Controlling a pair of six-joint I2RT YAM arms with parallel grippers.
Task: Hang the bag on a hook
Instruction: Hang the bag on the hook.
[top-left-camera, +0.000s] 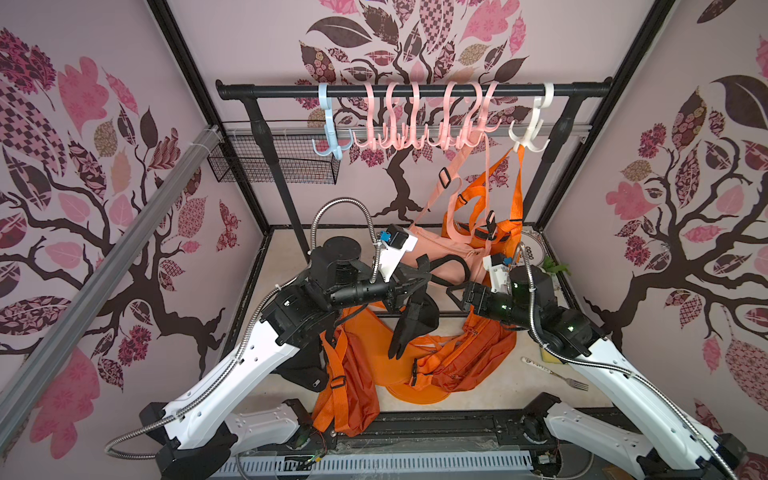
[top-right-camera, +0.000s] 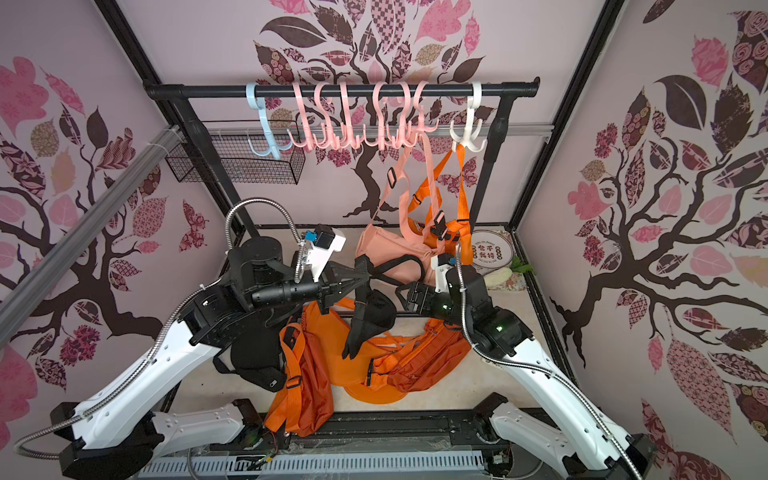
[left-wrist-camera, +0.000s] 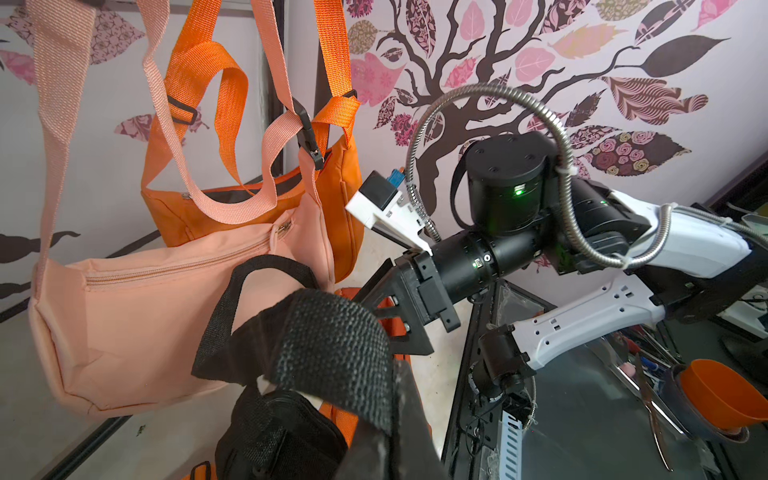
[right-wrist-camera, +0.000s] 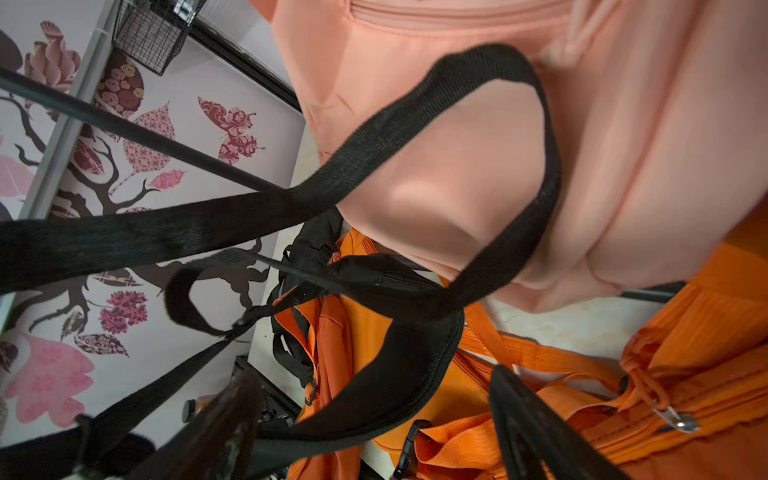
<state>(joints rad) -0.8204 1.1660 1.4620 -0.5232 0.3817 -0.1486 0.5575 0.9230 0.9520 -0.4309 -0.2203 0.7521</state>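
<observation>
So your left gripper (top-left-camera: 417, 281) has its jaws clamped tight on the strap (right-wrist-camera: 415, 120) of the black bag (top-left-camera: 414, 321). The bag dangles mid-air over the orange bags (top-left-camera: 457, 357) heaped on the tabletop (top-left-camera: 490, 395). Your right gripper (top-left-camera: 456, 296) sits just beside that strap loop, jaws spread wide, gripping nothing. The black bag's well below the rail (top-left-camera: 291, 90) of hooks (top-left-camera: 399, 141), where a peach bag (top-left-camera: 440, 249) and a hanging orange bag (top-left-camera: 509, 237) are hooked.

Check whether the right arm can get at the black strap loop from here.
Probably yes: the right gripper is open, and the black strap loop hangs just ahead of it with nothing between; the left gripper holds it up.
</observation>
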